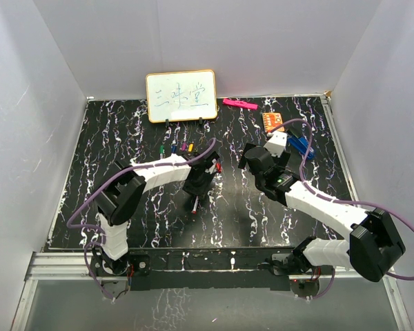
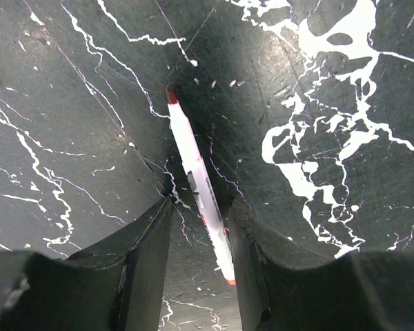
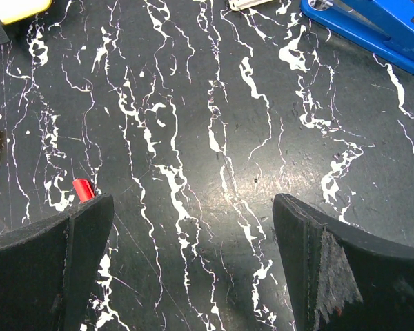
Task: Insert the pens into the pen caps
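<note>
**Top view:** The left hand (image 1: 196, 181) hangs over the middle of the black, white-veined marble-pattern counter (image 1: 124, 207). A thin white-barrelled marker pen with a red tip (image 1: 193, 205) pokes out from under it towards the near edge. The right hand (image 1: 252, 157) sits just beside it, to the right. It is close to a blue plastic stapler (image 1: 301, 146) and plainly farther from the pen. A row of small coloured pieces (image 1: 176, 147) lies in front of a yellow-framed whiteboard (image 1: 181, 96); I cannot tell pens from caps there.

**Left wrist view:** The pen (image 2: 193, 172) lies between the 2 black fingers (image 2: 141, 269) of the left hand (image 2: 200, 207). Its long axis runs along the gap, red tip pointing away. The fingers stand partly apart, with bare counter showing between the barrel and the left one, so I judge they straddle the pen without clamping it.

**Right wrist view:** The right hand (image 3: 193, 221) is spread wide and holds nothing. A small red plastic piece (image 3: 83, 187), possibly a cap, peeks out by its left finger.
</note>
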Robot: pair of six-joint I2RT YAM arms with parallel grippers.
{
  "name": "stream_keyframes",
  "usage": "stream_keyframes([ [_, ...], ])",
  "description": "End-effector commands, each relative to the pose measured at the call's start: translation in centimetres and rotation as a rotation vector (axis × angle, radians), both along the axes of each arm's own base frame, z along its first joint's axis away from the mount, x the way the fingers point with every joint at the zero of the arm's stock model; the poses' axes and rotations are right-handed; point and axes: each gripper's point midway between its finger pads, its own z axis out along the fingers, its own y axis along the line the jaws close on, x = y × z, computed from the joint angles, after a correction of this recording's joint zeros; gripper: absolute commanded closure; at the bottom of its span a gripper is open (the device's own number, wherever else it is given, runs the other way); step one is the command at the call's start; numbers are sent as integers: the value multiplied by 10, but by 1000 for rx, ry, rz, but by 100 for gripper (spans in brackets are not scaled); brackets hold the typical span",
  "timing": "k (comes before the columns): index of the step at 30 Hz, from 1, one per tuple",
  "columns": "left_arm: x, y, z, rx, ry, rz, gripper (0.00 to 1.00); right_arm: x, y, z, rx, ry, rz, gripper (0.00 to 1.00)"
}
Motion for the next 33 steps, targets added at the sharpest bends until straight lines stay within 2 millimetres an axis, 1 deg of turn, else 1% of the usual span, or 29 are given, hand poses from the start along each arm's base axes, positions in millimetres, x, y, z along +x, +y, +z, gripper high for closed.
stream_keyframes([
  [1,4,15,-11,115,-5,7,64,6,-3,15,32,-61,-40,2],
  [5,2,30,-22,201,7,7,64,5,-3,16,39,-70,-38,2],
  [12,-7,27,-36,181,56,0,67,8,0,18,46,-77,-28,2],
  [19,-22,34,-40,203,128,-18,71,8,1,22,51,-84,-22,2],
  [22,-29,39,-46,228,162,-29,75,9,3,24,56,-85,-18,2],
  [26,-39,41,-57,229,210,-38,83,10,4,23,53,-82,-15,2],
  [28,-44,41,-63,222,238,-46,92,10,4,23,51,-82,-16,2],
  [29,-47,41,-66,221,252,-48,99,10,3,23,52,-82,-17,2],
  [33,-56,42,-74,208,286,-54,100,10,4,23,55,-81,-14,3],
])
